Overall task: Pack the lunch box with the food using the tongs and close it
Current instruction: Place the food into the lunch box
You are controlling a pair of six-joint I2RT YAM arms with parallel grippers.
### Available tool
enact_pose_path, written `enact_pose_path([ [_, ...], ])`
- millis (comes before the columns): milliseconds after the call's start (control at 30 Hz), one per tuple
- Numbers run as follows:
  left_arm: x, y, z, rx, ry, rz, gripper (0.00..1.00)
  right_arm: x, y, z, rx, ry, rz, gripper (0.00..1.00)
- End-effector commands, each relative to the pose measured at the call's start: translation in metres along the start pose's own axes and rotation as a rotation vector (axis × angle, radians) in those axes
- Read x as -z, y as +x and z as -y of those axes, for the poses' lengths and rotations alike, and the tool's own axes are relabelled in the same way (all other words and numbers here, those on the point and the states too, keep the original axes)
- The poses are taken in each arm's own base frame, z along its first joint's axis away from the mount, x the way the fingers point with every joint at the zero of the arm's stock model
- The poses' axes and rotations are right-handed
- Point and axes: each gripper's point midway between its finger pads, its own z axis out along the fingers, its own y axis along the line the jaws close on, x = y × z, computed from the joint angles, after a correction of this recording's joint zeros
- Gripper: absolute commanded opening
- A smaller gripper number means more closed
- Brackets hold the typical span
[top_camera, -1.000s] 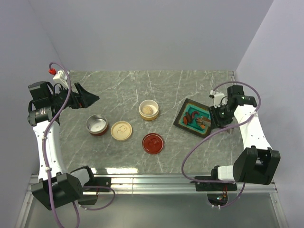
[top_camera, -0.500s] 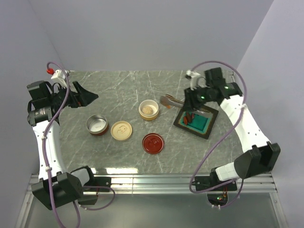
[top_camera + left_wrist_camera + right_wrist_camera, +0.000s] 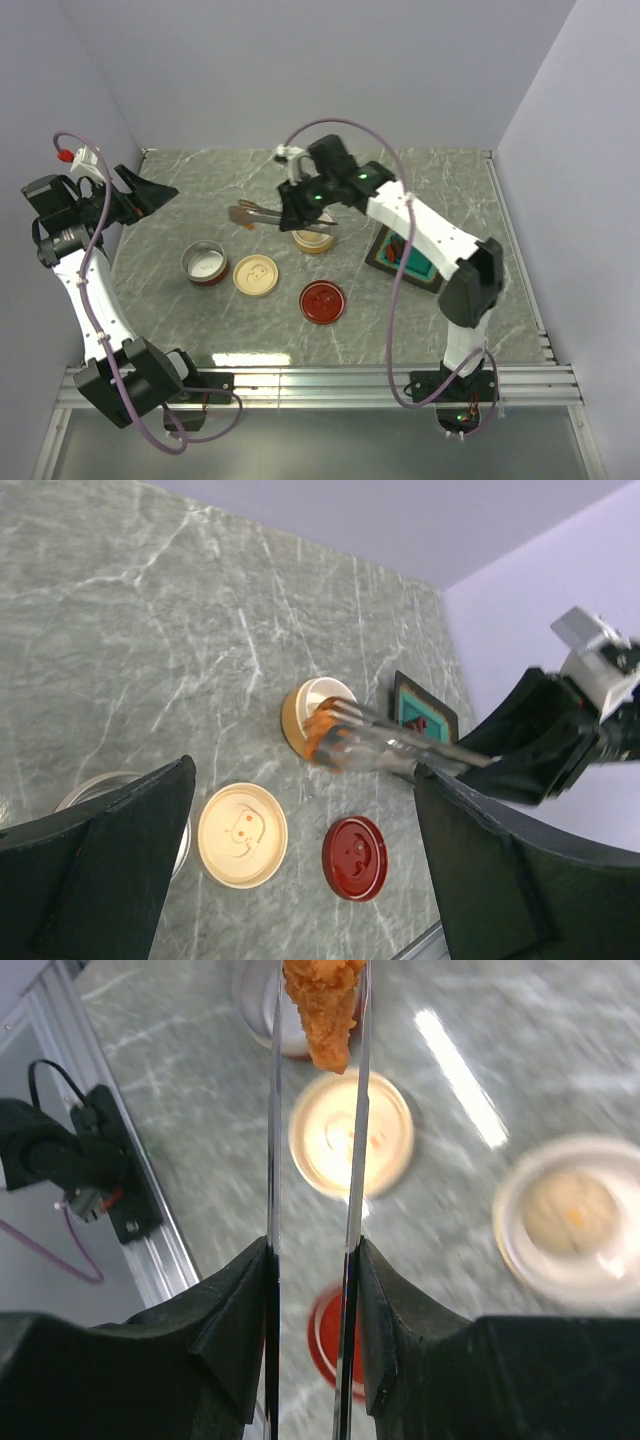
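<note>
While our right end effector clamps the tongs, they pinch food. Our left end effector gapes apart.

Left arm reared up, left claw gaping wide; right arm stretched leftward, right claw clamping the tongs.

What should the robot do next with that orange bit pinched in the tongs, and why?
Probably move it over the open round container and lower it in. The right hand holds the tongs above the table with the orange piece in their tips, and from overhead it appears short of that container.
</note>
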Motion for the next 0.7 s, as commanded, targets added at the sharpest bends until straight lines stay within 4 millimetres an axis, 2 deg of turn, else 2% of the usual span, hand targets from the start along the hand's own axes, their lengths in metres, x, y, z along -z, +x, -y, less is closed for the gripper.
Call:
enact_pose_path([
  [0,0.004,-0.014,0.001,0.001,0.028,0.013,0.96,-0.022,-0.052,-0.035,0.071,-0.032,0.132,0.22],
  [67,0.006,-0.016,-0.005,0.003,0.005,0.017,0.96,-0.044,-0.059,-0.041,0.075,-0.038,0.132,0.22],
  [100,0.008,-0.017,-0.006,-0.008,0.0,0.023,0.96,-0.053,-0.061,-0.052,0.082,-0.057,0.139,0.22],
  [167,0.01,-0.017,-0.008,-0.015,-0.011,0.029,0.96,-0.072,-0.065,-0.055,0.085,-0.059,0.14,0.22],
  [200,0.01,-0.017,-0.009,-0.024,-0.013,0.027,0.96,-0.082,-0.064,-0.065,0.094,-0.072,0.14,0.22],
  [233,0.01,-0.018,-0.01,-0.025,-0.017,0.028,0.96,-0.095,-0.062,-0.064,0.09,-0.071,0.13,0.22],
  [333,0.012,-0.018,-0.013,-0.022,-0.022,0.023,0.96,-0.119,-0.054,-0.072,0.092,-0.085,0.108,0.22],
  [500,0.016,-0.021,-0.017,-0.027,-0.03,0.031,0.96,-0.144,-0.036,-0.073,0.095,-0.081,0.07,0.22],
  [667,0.016,-0.021,-0.019,-0.026,-0.023,0.025,0.96,-0.161,-0.017,-0.074,0.092,-0.079,0.032,0.22],
])
